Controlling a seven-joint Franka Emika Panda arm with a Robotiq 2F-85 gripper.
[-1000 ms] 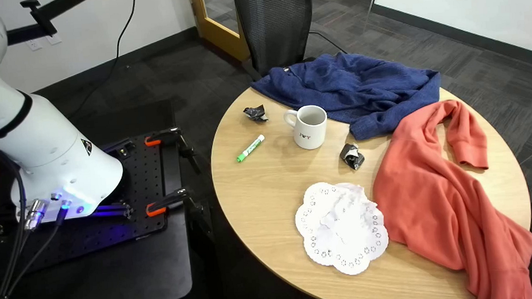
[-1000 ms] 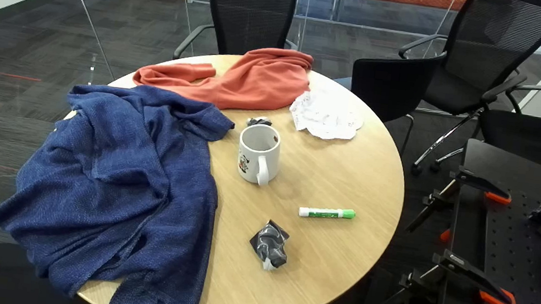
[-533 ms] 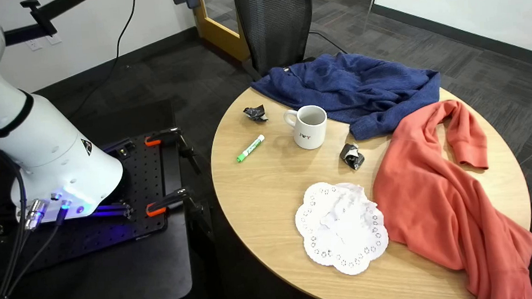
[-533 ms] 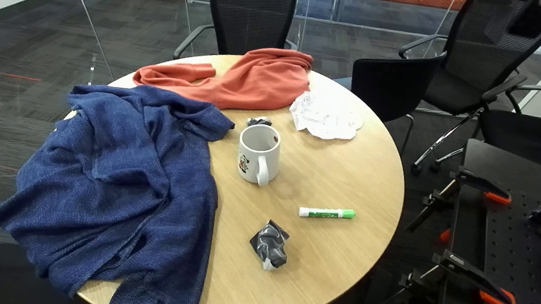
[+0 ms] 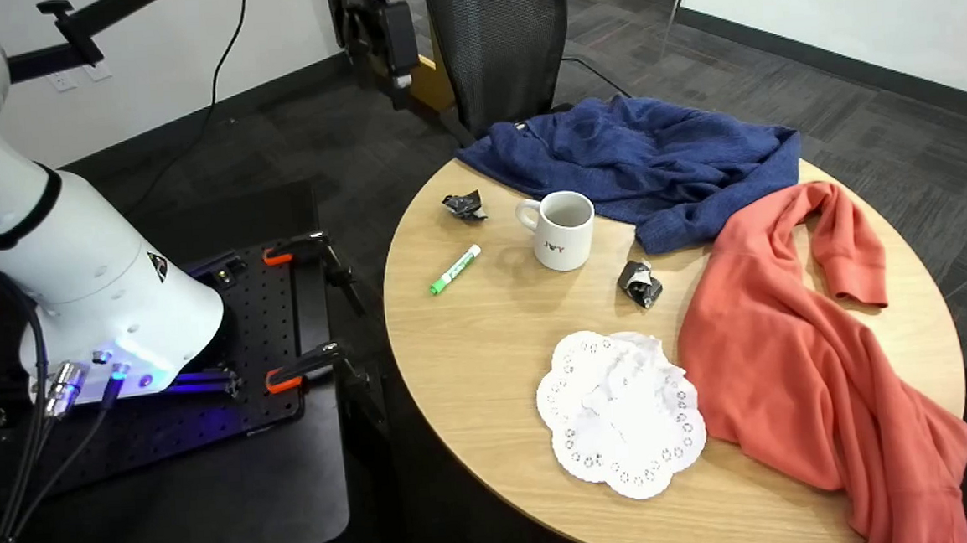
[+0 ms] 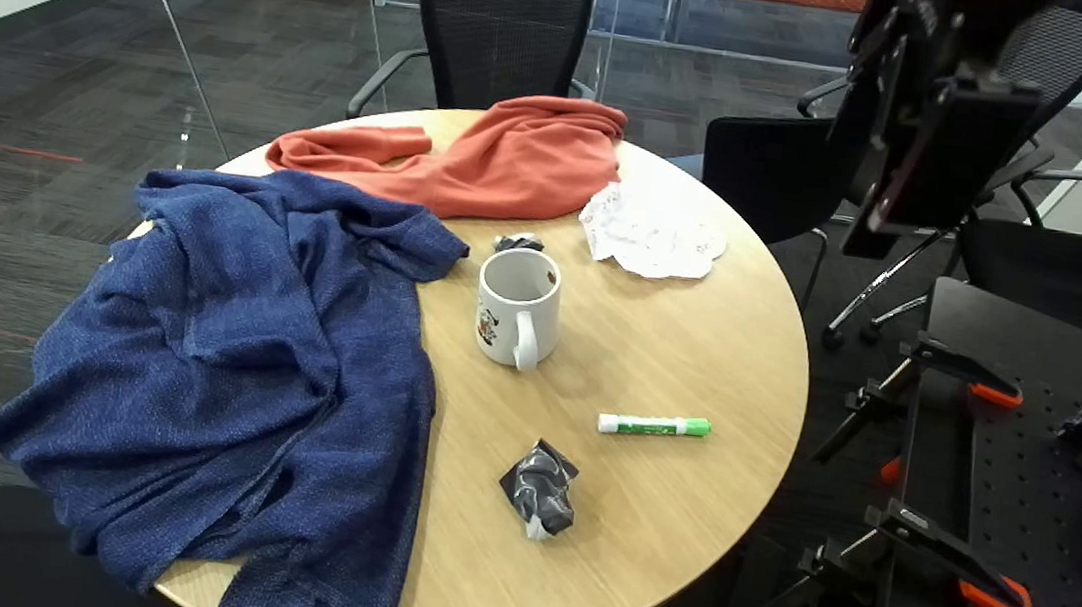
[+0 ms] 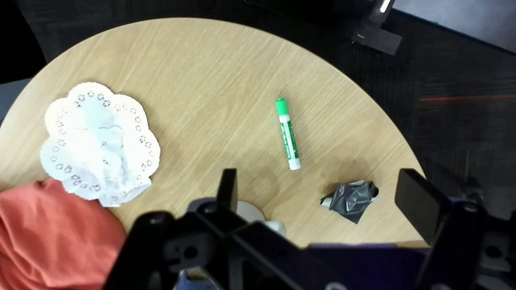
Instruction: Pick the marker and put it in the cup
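The step in hand seems to be the approach to the marker [image 7: 288, 135], with the grasp not yet made. The tool [image 7: 319, 188] hangs above the height of the worktop [image 5: 472, 364], released and holding nothing, its jaws spread wide. The marker lies flat, near the worktop edge that faces the robot base [image 5: 132, 297], its green cap pointing toward that edge and its white end inward. The cup [image 5: 564, 237] stands upright farther in from the same edge, apart from the marker, mouth up. The next move likely calls for lowering the tool until the barrel sits between the jaws; in the wrist view they face each other roughly across it, so little turning should be needed. A crumpled dark wrapper [image 7: 350, 198] lies near the marker's white end, so one jaw should pass clear of it. Gripping mid-barrel would suit, then a lift above the cup's rim.
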